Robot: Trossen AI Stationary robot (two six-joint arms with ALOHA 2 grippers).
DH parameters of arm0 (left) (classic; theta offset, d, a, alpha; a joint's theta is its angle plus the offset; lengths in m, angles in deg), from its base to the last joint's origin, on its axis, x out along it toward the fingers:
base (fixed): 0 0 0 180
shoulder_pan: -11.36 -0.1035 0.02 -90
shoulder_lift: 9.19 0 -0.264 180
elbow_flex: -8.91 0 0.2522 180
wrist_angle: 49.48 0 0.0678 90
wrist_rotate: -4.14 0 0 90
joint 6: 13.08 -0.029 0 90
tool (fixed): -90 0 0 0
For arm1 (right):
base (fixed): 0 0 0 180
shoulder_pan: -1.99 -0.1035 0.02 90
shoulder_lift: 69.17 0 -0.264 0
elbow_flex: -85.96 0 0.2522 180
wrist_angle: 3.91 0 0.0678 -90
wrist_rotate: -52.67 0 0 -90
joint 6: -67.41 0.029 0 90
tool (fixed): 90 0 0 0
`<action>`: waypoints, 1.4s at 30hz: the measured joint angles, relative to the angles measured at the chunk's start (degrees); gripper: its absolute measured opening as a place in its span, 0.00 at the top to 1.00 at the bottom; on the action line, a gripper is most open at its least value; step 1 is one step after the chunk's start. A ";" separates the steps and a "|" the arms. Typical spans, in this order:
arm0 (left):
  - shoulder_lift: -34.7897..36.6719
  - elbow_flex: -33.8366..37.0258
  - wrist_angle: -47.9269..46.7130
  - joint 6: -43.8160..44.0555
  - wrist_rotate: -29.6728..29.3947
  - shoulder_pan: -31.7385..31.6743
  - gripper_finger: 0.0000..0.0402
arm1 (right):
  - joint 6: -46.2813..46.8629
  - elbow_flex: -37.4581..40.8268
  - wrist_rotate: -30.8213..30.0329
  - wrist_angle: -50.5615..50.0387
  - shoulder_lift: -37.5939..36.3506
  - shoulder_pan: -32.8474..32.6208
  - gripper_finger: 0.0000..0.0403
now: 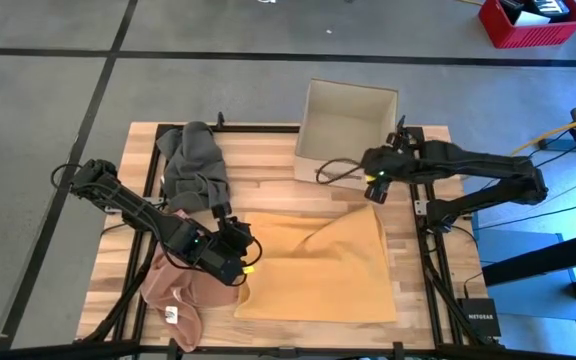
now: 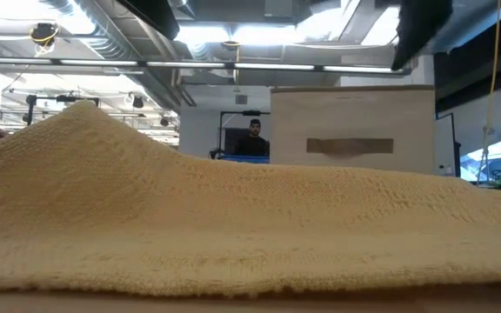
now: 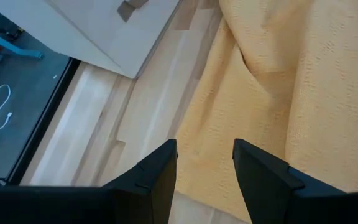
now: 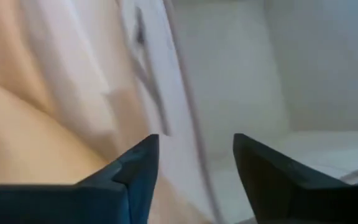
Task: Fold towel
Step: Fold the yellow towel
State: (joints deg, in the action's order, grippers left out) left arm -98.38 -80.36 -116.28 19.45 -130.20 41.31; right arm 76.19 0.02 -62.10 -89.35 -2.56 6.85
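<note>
Right gripper [image 1: 376, 186] open, empty, hanging by the box [image 1: 345, 125] just above the yellow towel's [image 1: 318, 265] raised far corner. Left gripper [image 1: 236, 262] parted, nothing between the fingers, at the towel's left edge. Low view: towel hides the tabletop; right gripper partly seen at the top right there.

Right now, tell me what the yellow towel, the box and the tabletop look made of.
Yellow towel: soft woven cotton-like cloth, matte; a looped, nubbly texture shows in the low view.
Box: probably cardboard, matte tan, with thin flat walls and an open top.
Tabletop: light wood, smooth finish; parallel planks with visible seams and grain.
</note>
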 joint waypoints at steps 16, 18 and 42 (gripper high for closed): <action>-1.15 1.99 2.46 3.93 10.76 1.39 0.63 | 29.76 7.14 5.73 17.42 0.02 -37.20 0.47; -2.06 3.61 6.74 3.87 14.89 2.47 0.63 | 33.93 11.86 4.53 23.91 0.27 -43.56 0.48; -22.86 -5.20 24.84 2.01 27.58 14.26 0.63 | 39.28 4.68 8.38 39.40 38.52 -64.63 0.48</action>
State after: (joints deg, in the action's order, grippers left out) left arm -121.24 -85.56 -91.44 21.47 -102.61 55.57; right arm 115.47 4.69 -53.71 -49.96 35.96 -57.78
